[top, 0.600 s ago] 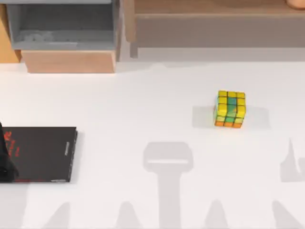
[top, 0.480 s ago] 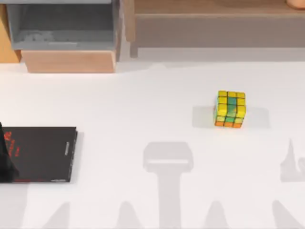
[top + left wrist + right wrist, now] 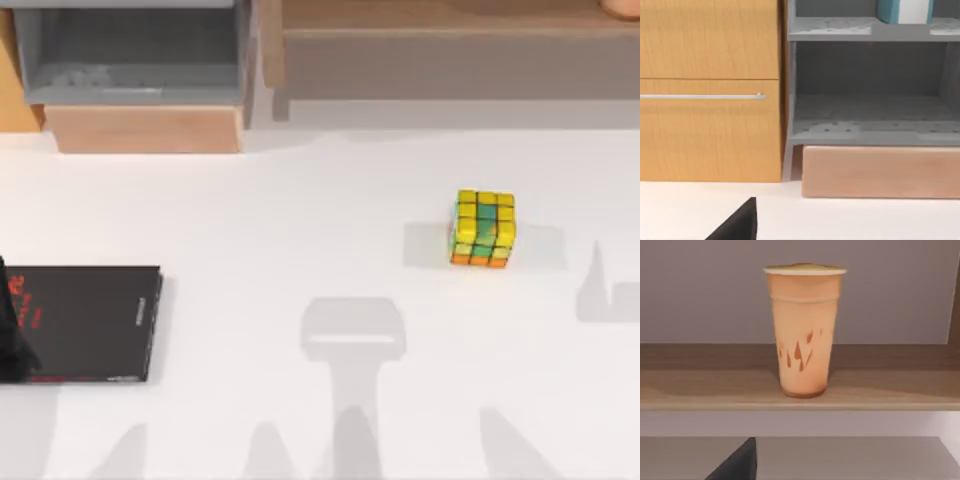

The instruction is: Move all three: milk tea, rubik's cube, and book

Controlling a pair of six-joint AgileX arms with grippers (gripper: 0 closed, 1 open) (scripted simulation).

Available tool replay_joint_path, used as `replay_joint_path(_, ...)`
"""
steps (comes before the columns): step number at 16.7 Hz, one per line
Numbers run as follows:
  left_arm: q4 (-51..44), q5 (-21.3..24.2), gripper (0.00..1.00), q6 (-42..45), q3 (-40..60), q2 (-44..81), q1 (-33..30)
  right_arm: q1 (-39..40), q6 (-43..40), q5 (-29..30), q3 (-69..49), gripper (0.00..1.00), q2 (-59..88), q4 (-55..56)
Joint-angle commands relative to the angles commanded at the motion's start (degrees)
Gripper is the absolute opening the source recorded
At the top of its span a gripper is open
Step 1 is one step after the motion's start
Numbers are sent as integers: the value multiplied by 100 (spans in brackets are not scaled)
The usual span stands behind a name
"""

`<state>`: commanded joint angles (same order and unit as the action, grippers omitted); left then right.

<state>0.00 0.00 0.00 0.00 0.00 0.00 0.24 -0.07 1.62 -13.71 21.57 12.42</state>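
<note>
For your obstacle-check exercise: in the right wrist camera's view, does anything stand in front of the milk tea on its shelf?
Nothing visible does. The milk tea stands upright and alone on the wooden shelf, its front unobstructed.

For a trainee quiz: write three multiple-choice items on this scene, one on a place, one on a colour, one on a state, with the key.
1. Where does the rubik's cube sit?
A. on the white table, right of centre
B. inside the grey shelf
C. on the black book

2. What colour is the lettering on the black book?
A. white
B. red
C. yellow

3. How does the milk tea stand?
A. tipped on its side
B. upside down
C. upright on the wooden shelf

Key: 1 A, the top view shows it alone on the table; 2 B, red marks on its cover; 3 C, the right wrist view shows its base flat on the board.
</note>
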Motion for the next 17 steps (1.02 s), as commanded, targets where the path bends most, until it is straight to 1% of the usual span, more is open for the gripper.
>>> replay_joint_path(3, 0, 0, 100, 0, 0, 0, 0, 21, -5, 98, -874, 100, 1743, 791)
replay_joint_path(7, 0, 0, 100, 0, 0, 0, 0, 63, -11, 219, -2067, 100, 4457, 1870)
replay_joint_path(10, 0, 0, 100, 0, 0, 0, 0, 109, -9, 283, -2873, 100, 6075, 2599)
replay_joint_path(14, 0, 0, 100, 0, 0, 0, 0, 186, 12, 314, -3659, 100, 7500, 3310)
replay_joint_path(17, 0, 0, 100, 0, 0, 0, 0, 232, 28, 311, -3970, 100, 8025, 3591)
